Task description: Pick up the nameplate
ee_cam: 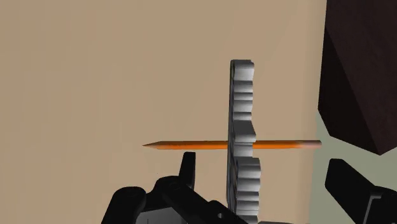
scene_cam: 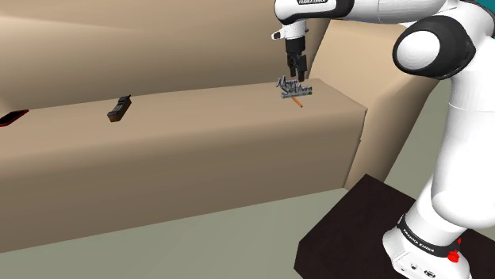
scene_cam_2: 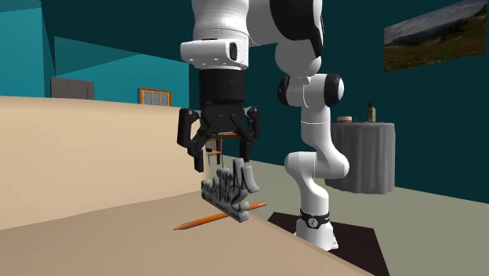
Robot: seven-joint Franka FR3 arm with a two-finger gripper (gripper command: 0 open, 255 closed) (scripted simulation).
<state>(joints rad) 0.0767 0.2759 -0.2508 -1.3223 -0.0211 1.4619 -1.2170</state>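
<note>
The grasp is not made yet: the 2 black fingers (scene_cam_2: 193, 150) stand wide apart just above the upright grey nameplate (scene_cam_2: 231, 188), which sits between them on the tan sofa seat, nearer 1 finger than the other. What remains, by my judgement, is to lower, close and lift. An orange pencil (ee_cam: 191, 145) crosses under the plate's base and could be dragged along, while a dark handset (scene_cam: 119, 108) lies well apart from the fingers.
</note>
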